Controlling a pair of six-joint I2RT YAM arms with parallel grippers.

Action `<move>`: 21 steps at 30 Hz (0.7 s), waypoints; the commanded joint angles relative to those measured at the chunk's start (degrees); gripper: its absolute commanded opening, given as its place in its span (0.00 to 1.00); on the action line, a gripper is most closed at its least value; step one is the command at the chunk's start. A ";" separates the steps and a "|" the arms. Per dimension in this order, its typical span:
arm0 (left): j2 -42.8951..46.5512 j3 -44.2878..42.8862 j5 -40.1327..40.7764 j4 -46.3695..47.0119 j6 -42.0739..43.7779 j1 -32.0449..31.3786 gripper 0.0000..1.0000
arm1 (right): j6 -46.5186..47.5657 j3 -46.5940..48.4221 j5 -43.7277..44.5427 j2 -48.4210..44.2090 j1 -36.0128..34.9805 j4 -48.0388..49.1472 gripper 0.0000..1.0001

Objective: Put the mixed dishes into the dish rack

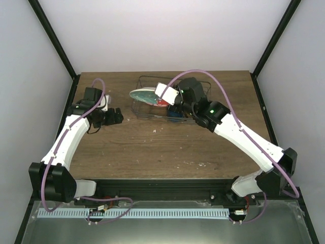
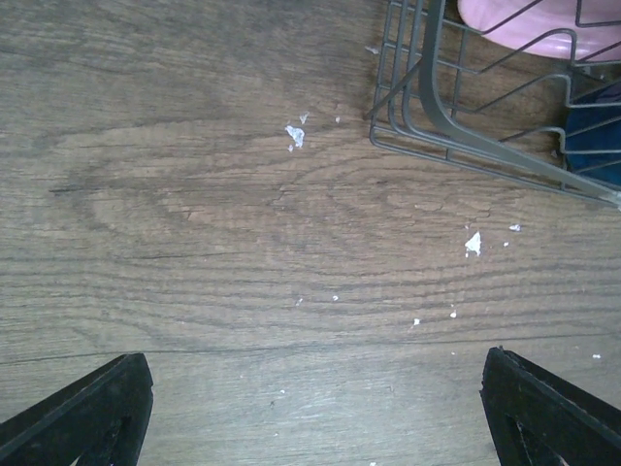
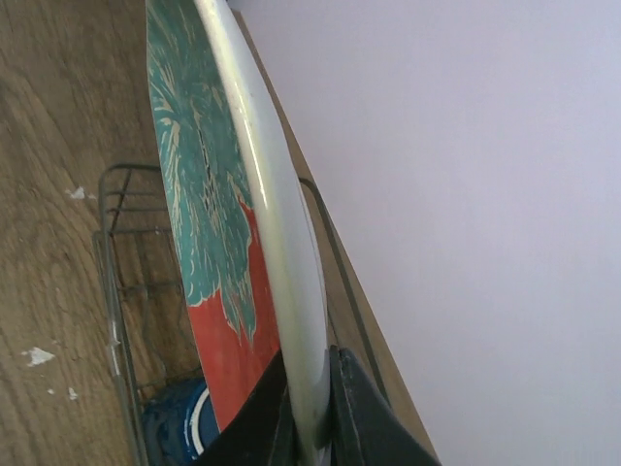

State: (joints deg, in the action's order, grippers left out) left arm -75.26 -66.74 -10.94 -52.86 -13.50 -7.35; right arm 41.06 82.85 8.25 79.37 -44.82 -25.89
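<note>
Right arm carrying a round, cream-rimmed plate with a teal leaf pattern and a red-orange patch (image 1: 143, 95) over the left part of the rectangular dark thin-wire dish rack (image 2: 430, 78), clear of the wires. The right gripper (image 3: 310, 408) pinches the plate's rim, one of its fingers on each face. The plate hangs steeply tilted, nearly on edge, and its long axis runs from the fingers leftward along the rack. Judged from its glazed look, the plate is stiff, smooth, fairly heavy for a rim pinch and liable to chip, so it may swing or slip between the fingers. The rim is the sensible hold, since it leaves the lower edge free to enter a divider slot. A pink round plate (image 2: 524, 24) and a small dark blue mug (image 3: 175, 422) sit inside the rack. The left gripper (image 2: 315, 357) waits over the brown wooden worktop (image 2: 194, 194), fingers spread wide, holding nothing.
</note>
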 commanded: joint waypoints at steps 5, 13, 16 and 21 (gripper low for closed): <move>0.11 1.62 0.52 0.65 -0.69 0.39 0.94 | 4.03 -0.14 2.48 2.92 -0.09 13.18 0.01; -0.18 1.72 0.48 0.92 -0.76 0.41 0.94 | 2.57 -1.54 3.93 4.59 -0.09 12.82 0.01; -0.64 1.62 0.41 0.92 -0.66 0.41 0.94 | 2.72 -1.59 5.74 5.14 -0.14 12.16 0.01; -1.36 1.49 0.24 1.16 -0.50 0.41 0.94 | 2.54 -2.02 8.29 5.36 -0.27 11.33 0.01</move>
State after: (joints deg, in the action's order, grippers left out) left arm -75.83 -65.45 -10.66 -52.64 -13.93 -7.20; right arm 44.34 78.91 12.84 86.54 -44.84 -23.11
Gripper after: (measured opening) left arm 0.942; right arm 0.073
